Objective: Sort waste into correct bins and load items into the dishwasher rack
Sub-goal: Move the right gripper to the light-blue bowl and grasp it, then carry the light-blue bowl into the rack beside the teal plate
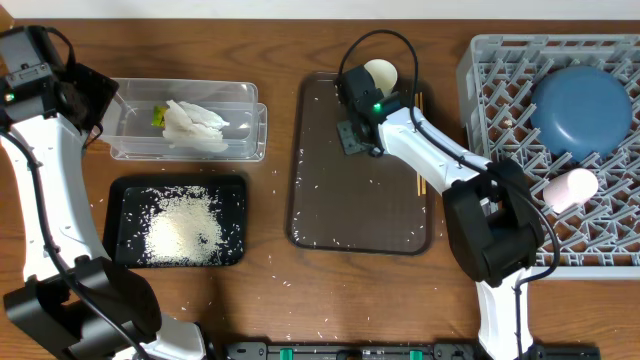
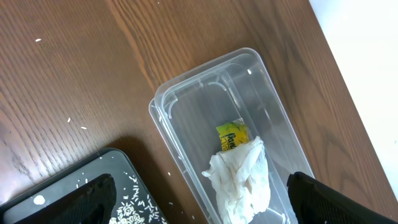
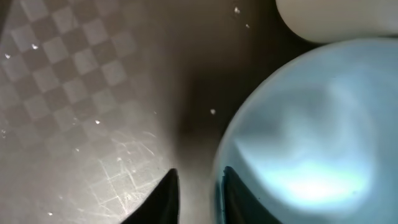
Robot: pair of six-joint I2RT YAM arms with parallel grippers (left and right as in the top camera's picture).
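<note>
In the right wrist view my right gripper (image 3: pixel 199 186) straddles the rim of the light-blue bowl (image 3: pixel 311 137), one finger inside and one outside, closed narrow on the wall. The bowl stands on the brown tray (image 3: pixel 74 93) beside the white cup (image 3: pixel 336 18). From overhead the wrist (image 1: pixel 358 100) hides the bowl, and the white cup (image 1: pixel 381 72) shows behind it. Chopsticks (image 1: pixel 421 150) lie along the tray's right edge. The dark-blue dish (image 1: pixel 582 108) and pink cup (image 1: pixel 570 188) sit in the dishwasher rack (image 1: pixel 480 70). My left gripper (image 2: pixel 199 199) hangs open above the clear tub (image 2: pixel 186 99).
The clear tub (image 1: pixel 135 140) holds crumpled tissue (image 1: pixel 195 125) and the snack wrapper (image 1: pixel 158 117). In front of it, the black tray (image 1: pixel 120 200) carries a heap of rice (image 1: pixel 185 228). Loose grains lie scattered over the brown tray (image 1: pixel 320 200) and the wooden table.
</note>
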